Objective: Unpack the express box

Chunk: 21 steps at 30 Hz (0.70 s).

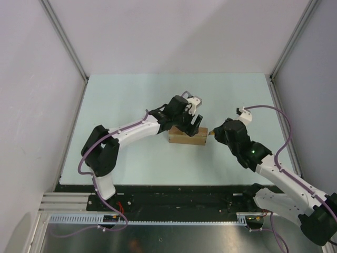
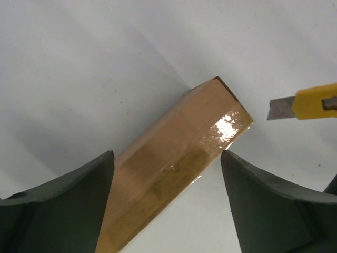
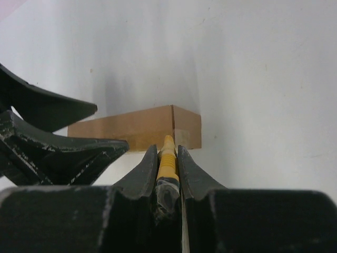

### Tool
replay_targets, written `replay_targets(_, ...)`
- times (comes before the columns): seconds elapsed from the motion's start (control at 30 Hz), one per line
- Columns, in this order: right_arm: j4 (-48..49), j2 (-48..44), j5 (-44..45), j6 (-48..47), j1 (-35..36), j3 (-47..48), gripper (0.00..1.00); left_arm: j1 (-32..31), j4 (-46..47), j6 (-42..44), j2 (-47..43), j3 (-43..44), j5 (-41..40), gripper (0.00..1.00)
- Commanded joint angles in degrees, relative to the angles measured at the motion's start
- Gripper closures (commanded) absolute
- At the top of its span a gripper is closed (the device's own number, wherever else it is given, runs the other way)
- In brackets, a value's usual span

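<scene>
Yellow knife [image 3: 167,158] sits clamped between the fingers of the right tool [image 3: 167,150], handle deep in the jaws and running straight ahead in line with them. Held this way, the wrist aims the edge by pointing itself.

Blade [image 2: 279,108] is extended, tip just short of the box [image 1: 187,136] at its right end. It reads as not yet touching; the left wrist view shows a gap between steel and cardboard.

Box lies flat on the tabletop [image 1: 131,95], mid-field between the two arms, long side across, flaps closed. A glossy strip [image 2: 226,129] runs along the top face, likely sealing tape; that would be the line to slit.

Left tool [image 2: 166,155] is over the box from the far side, fingers spread wide and straddling its width. One finger looks close against the box edge, the other stands clear, so there is no clamp on it at present. Judged purpose: brace the box so it does not slide when the blade pushes in from the right.

Step in hand: approach for the first cut. Task is early, box unopened.

Risk: an unbraced box will skate left under blade pressure; the blade path also heads towards the left fingers
</scene>
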Motion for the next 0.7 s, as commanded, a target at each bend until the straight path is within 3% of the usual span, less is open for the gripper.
replay_targets(0.0, -1.2, -2.6, -3.0, 0.8, -0.3, 0.9, 1.00, 1.2, 0.4, 11.1, -2.3, 2.6, 4.0, 0.08)
replay_targets(0.37, -3.1, -4.0, -5.0, 1.2, -1.3, -0.3, 1.00, 1.3, -2.2, 24.5, -0.5, 1.1, 16.0, 0.05)
replay_targets(0.67, -3.3, -3.5, -6.5, 1.1, -1.9, -0.3, 1.00, 1.0, -2.7, 29.0, 7.8, 6.7, 6.3, 0.06)
